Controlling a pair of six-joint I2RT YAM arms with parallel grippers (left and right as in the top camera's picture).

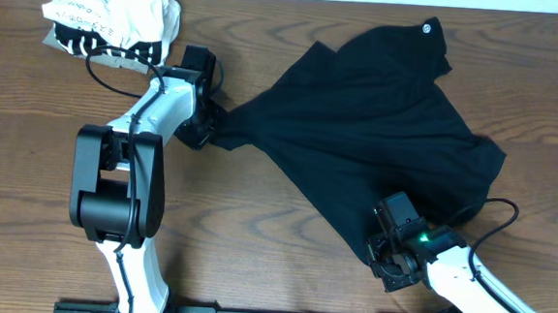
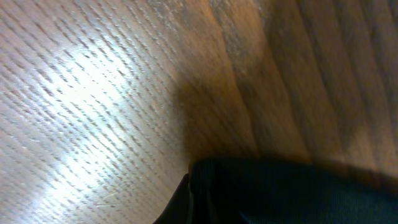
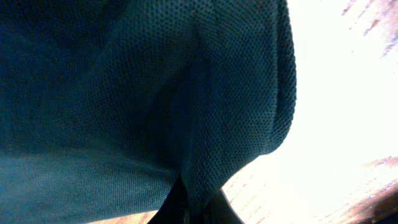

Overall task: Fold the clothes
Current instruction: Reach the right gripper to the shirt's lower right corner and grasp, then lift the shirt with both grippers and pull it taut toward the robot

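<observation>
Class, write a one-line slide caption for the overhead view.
Two grippers, left and right, at opposite edges of a rumpled black shirt on a wooden table.

Two garments lie on the one wooden bench point(image 1: 254, 252) — one black shirt point(image 1: 377, 133) spread from the middle toward the right edge, and one white bundle with black lettering point(image 1: 103, 15) at the far left corner. The shirt carries one small white logo mark point(image 1: 426, 30), near the far edge. Two robot arms stand at the near edge — one left gripper point(image 1: 206, 123) and one right gripper point(image 1: 382, 242), each at the shirt's fabric.
</observation>
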